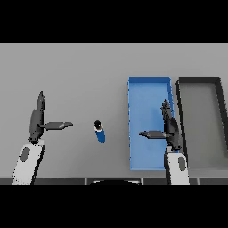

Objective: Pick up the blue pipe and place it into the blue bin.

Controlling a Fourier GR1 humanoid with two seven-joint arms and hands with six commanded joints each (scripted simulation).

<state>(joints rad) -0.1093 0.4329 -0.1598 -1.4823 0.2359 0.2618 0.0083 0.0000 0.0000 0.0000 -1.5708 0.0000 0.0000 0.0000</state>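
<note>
Head view of the grey bench [80,67] with both arms entering from the lower edge. The blue pipe [100,132] lies on the bare bench surface between the two hands, left of the blue bin [132,124] and apart from it. The pipe is a short, stubby cylinder, bright blue along its body, with a dark, nearly black end (the end farther from the robot) that shows a small pale spot; its long axis runs roughly away from the robot, tilted slightly, so the dark end sits a little to the left of the blue end. Nothing touches it.

The blue bin is a shallow rectangular tray with low blue walls and a lighter blue floor, its long side running away from the robot. Just beside it, on the right, stands a dark grey bin [219,111] of like shape with a grey floor.

The left hand [36,120] hovers left of the pipe, well apart from it, fingers [40,101] straight and pointing away from the robot, thumb held out sideways toward the pipe; it holds nothing. The right hand [169,127] appears over the right side of the blue bin, near the wall shared with the dark grey bin, fingers likewise straight and extended, thumb pointing left over the bin floor; it also holds nothing.
</note>
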